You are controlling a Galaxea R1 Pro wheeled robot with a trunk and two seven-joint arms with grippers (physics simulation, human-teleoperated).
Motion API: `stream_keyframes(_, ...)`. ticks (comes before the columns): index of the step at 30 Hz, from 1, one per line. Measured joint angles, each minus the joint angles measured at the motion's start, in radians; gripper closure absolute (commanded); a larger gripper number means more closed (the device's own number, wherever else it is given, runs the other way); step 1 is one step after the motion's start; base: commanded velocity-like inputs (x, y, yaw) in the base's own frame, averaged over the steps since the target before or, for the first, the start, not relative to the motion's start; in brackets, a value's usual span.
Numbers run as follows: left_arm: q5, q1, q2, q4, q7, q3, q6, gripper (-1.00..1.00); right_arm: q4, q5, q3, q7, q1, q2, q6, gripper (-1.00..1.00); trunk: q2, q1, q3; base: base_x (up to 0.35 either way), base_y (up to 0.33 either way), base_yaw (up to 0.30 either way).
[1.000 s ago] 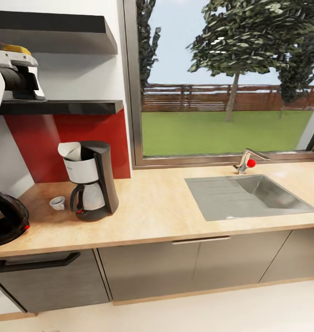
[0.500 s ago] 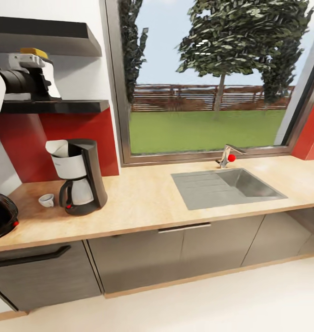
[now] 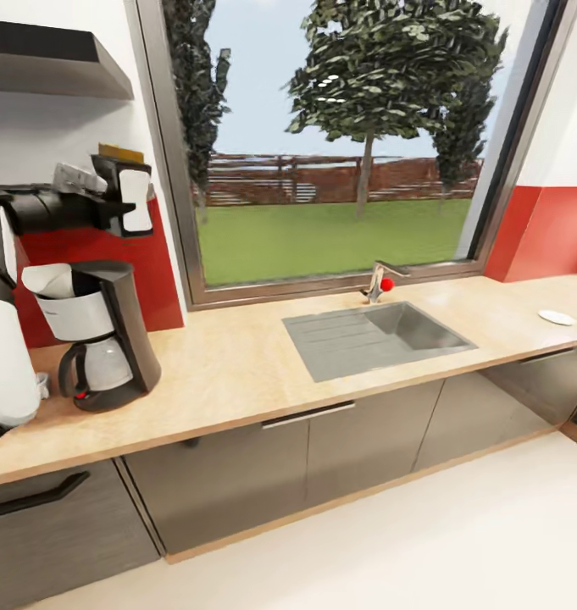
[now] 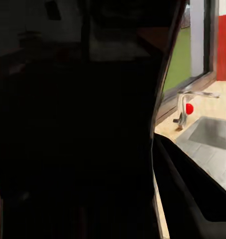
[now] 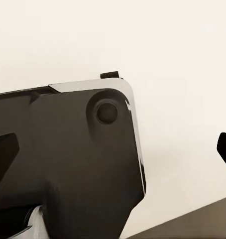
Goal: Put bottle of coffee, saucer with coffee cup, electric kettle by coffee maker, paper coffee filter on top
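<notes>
While the head camera looks along the wooden countertop (image 3: 237, 373), the coffee maker (image 3: 97, 335) stands at its left end with a paper coffee filter (image 3: 49, 280) sitting in its top; the saucer (image 3: 557, 318) lies far off at the right end, beyond the sink (image 3: 377, 337) and the red-knobbed faucet (image 3: 380, 283); up by the shelf, the left gripper (image 3: 123, 191) holds something yellow-topped, though whether it is clenched on it I cannot tell; the right wrist view gives dark robot parts against the pale floor, and I cannot tell the right gripper's state
</notes>
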Motion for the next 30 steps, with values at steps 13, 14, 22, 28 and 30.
stream_keyframes(13,0.114,0.441,-0.012,-0.436,-0.035,0.007,0.079,1.00,0.000,0.000,0.000,0.000,0.000,0.000,0.000,-1.00,0.000,0.000,0.000,0.000,0.000,-0.196)
stream_keyframes(14,0.117,0.467,-0.013,-0.445,-0.033,0.007,0.079,1.00,0.000,0.000,0.000,0.000,0.000,0.000,-0.002,-1.00,0.000,0.000,0.000,0.000,0.000,-0.013)
stream_keyframes(22,0.124,0.595,-0.086,-0.467,0.065,0.004,0.064,1.00,0.001,0.000,0.000,-0.002,0.000,0.000,-0.053,-1.00,0.000,0.000,0.000,0.067,-0.113,-0.002)
stream_keyframes(28,0.126,0.605,-0.124,-0.468,0.091,-0.002,0.062,1.00,0.001,0.000,0.000,-0.002,0.000,0.000,-0.056,-1.00,0.000,0.000,0.000,0.137,-0.239,0.000)
stream_keyframes(30,0.123,0.605,-0.136,-0.468,0.093,-0.001,0.049,1.00,0.001,0.000,0.000,-0.002,0.000,0.000,-0.056,-1.00,-0.001,-0.001,0.000,0.205,-0.219,0.000)
